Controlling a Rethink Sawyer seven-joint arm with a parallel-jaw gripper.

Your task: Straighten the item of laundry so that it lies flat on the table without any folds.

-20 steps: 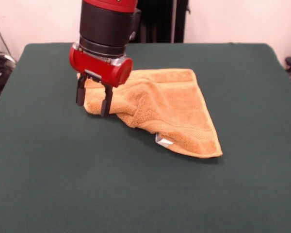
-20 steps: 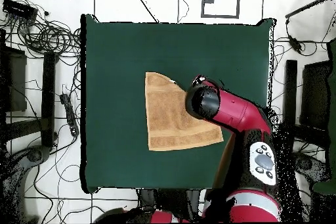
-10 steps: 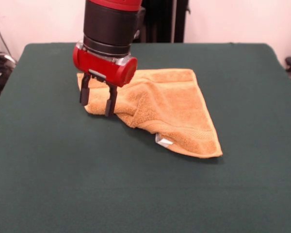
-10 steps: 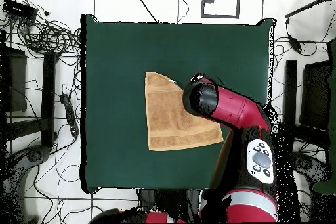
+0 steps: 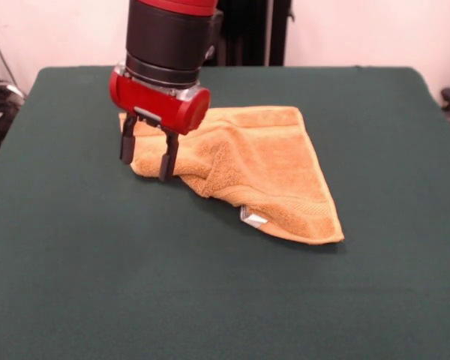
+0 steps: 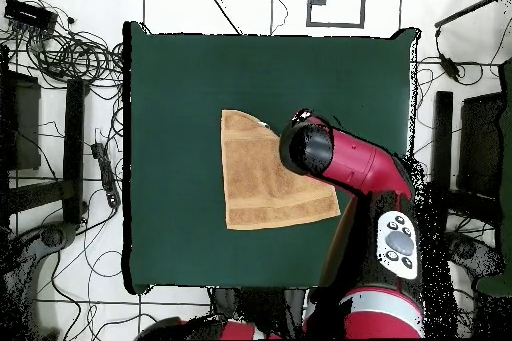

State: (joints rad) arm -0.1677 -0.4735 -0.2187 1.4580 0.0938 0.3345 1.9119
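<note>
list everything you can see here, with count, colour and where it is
towel: one, orange-yellow, folded into a rough triangle on the middle of the table, with a point toward the front camera
tag: one, white, poking out under the towel's folded edge on the front camera's side
table: one, dark green cloth top, fills most of the front view and the middle of the overhead view
cables: many, dark, on the pale floor beside the table in the overhead view
arm: one, red and black, reaching over the towel's corner
gripper: one, black fingers under a red wrist, open, hovering well above the towel's corner at the front view's left
</note>
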